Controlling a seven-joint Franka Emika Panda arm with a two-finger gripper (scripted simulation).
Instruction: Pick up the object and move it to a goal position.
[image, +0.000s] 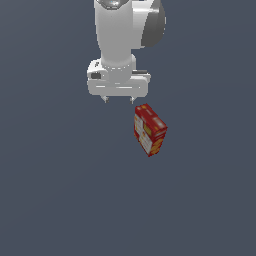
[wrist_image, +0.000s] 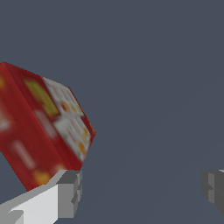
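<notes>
Hovering w/ fingers spread and nothing between them, the end effector (image: 119, 100) sits just beside the red cracker box (image: 149, 129) (tilted, toward exterior view's right) on the grey surface (image: 60, 200).

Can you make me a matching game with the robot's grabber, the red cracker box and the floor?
Things:
1. white robot gripper
2. small red cardboard cracker box
3. flat grey-blue floor

Descriptions:
A. plain, one colour all over
B. open, holding nothing
C. tilted, toward the exterior view's right of the fingertips

Pairs: 1-B, 2-C, 3-A
</notes>
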